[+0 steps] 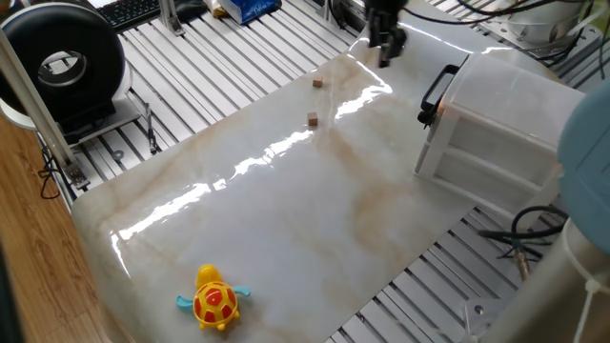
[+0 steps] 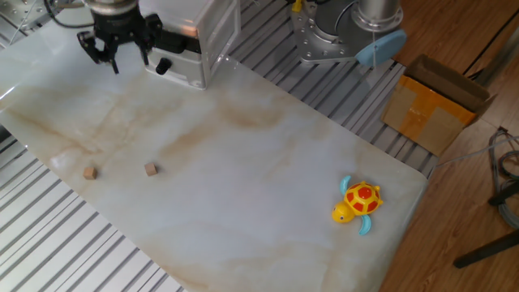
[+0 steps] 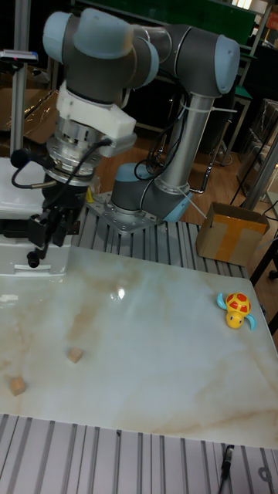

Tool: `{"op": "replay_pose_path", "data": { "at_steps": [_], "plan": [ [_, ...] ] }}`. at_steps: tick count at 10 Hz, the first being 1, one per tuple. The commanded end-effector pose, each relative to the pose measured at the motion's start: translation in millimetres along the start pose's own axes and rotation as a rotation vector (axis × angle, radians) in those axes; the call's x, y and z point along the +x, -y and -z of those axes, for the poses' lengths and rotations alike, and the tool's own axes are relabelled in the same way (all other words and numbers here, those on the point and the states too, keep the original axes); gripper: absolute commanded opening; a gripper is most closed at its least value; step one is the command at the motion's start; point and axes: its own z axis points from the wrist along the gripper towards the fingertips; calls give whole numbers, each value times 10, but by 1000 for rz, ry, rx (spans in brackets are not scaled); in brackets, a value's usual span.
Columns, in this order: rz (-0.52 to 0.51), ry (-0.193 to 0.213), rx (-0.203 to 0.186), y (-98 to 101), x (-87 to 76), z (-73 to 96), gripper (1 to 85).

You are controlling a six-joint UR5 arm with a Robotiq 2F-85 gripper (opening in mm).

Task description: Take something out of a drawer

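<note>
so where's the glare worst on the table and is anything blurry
One fixed view: bright streaks of glare cross the marble table, strongest near the pincer. The other fixed view: even light, pincer slightly smeared. Tall fixed view: one small highlight, sharp enough.

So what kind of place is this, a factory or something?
More likely a robotics lab or test bench: a robot arm bolted to a slotted metal table, a keyboard nearby, and odd props like a toy turtle and a plastic drawer unit.

A pale marbled table (image 2: pixel 268 162) carries a white drawer unit (image 1: pixel 496 124) at one end and a yellow toy turtle (image 2: pixel 358 203) near the opposite end. Two small brown cubes (image 2: pixel 150 169) (image 2: pixel 90 173) lie apart across the table from the drawer unit
</note>
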Motion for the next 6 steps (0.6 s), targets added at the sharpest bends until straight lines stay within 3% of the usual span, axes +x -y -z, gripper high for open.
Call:
{"op": "replay_pose_path", "data": {
  "at_steps": [1,2,5,6],
  "plan": [
    [2,9,-10,-66,200,-35,533],
    [-12,27,-22,-110,124,-43,537],
    [13,13,-51,-254,291,-19,593],
    [16,27,-60,-304,302,-10,593]
  ]
}}
